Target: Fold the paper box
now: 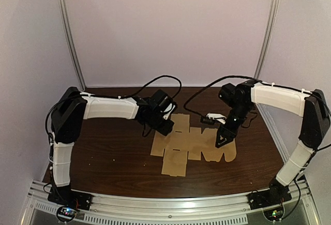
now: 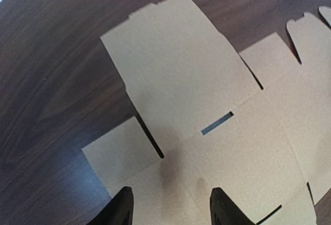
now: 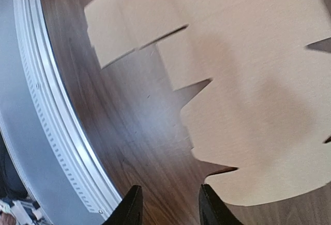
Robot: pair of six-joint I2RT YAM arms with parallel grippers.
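Both arms wore smooth white plastic shells over their long links, broken by bulky black joint housings. The white-and-black left arm [image 1: 108, 108] had a rounded black joint block [image 1: 67, 114] between two white segments. The matching right arm [image 1: 276, 98] carried its own black elbow housing [image 1: 316, 119]. Each ended below in a flat black base mount [image 1: 70, 198]. Thin black cables [image 1: 164, 78] arched from the wrists. The matte black left hand [image 1: 168, 128] and the matte black right hand [image 1: 221, 142] looked alike. In the wrist views, their fingers [image 2: 120, 209] [image 3: 132, 207] showed as narrow, tapering black tips with smooth curved edges.
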